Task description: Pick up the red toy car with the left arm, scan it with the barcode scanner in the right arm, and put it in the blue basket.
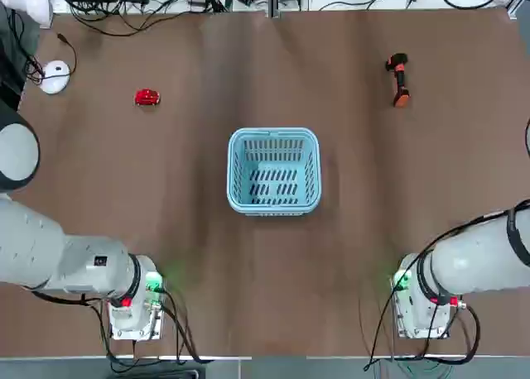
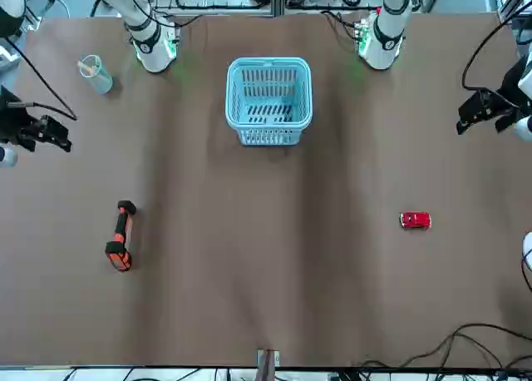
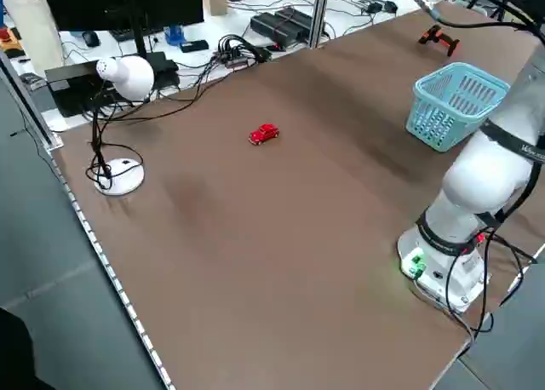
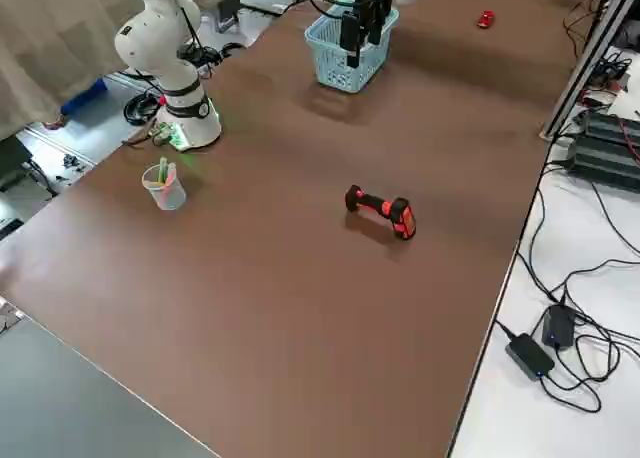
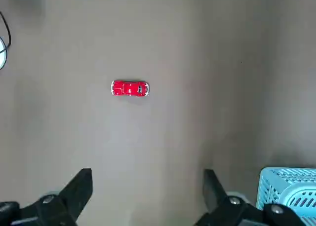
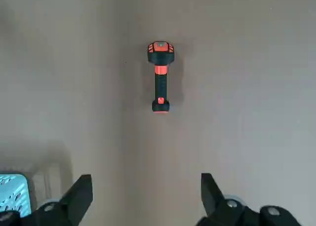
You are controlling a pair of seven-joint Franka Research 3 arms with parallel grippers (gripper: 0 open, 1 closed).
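From my station I can see the red toy car [image 1: 147, 97], small and glossy, sitting alone on the brown tabletop on the left arm's side, farther out from the arm bases than the blue basket. The light blue plastic basket [image 1: 274, 171] stands upright near the table's middle, squarish with rounded corners and slotted walls and bottom, nothing inside that I can make out. Over on the right arm's side I have the barcode scanner [image 1: 399, 79], black with orange trim, lying flat on the table, well apart from the basket.
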